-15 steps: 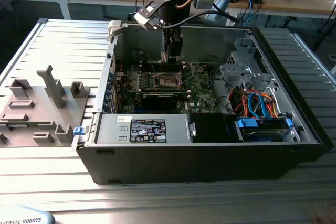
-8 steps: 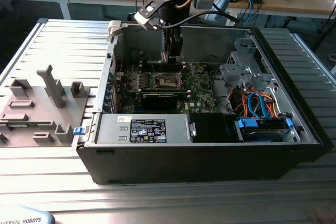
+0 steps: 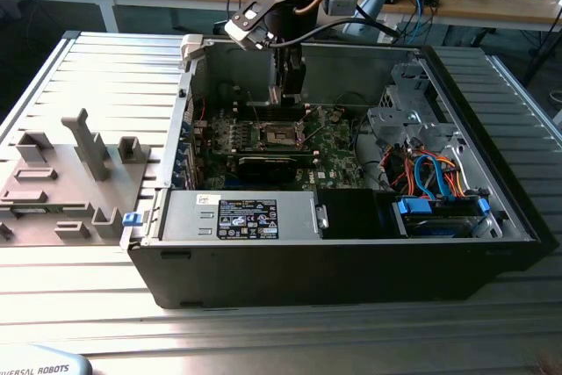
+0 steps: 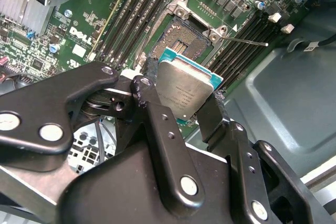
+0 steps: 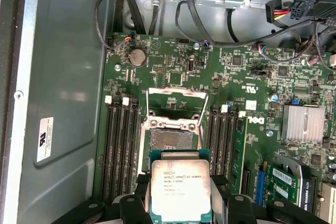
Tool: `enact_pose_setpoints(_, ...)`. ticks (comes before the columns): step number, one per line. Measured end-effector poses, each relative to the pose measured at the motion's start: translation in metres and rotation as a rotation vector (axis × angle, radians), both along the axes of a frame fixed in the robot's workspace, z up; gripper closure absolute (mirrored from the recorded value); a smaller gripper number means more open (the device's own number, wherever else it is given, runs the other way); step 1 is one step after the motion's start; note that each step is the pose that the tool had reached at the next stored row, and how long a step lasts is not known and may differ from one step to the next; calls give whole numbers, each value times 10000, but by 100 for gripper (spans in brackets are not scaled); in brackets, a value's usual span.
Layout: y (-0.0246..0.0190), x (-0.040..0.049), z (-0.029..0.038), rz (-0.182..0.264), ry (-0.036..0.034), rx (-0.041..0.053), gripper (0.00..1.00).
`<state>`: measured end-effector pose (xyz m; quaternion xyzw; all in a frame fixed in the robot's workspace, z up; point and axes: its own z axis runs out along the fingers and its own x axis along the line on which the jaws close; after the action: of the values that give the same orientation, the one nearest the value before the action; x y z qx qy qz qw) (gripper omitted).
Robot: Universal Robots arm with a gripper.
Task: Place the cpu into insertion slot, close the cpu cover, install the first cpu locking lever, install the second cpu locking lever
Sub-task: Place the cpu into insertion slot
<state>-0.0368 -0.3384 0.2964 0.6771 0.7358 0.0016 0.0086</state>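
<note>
While the gripper [image 3: 288, 104] hovers at 12 o'clock of the insertion slot [image 3: 279, 135] in the exterior view, inside the pc case [image 3: 351, 256], its fingers are clamped on the cpu [image 5: 181, 190] by two opposite edges. Chip is in the air just short of the slot, not seated. Slot bare, contacts exposed. Cpu cover [image 5: 177, 94] looks swung up open. One locking lever [image 4: 247, 41] sticks out free. Judgement: step one underway, nothing finished. Seating, cover and both levers left.
</note>
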Motion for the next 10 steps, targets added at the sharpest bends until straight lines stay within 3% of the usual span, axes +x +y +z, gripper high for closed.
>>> enact_pose_setpoints(10, 0, 0, -1, -51, 0, 1, 46)
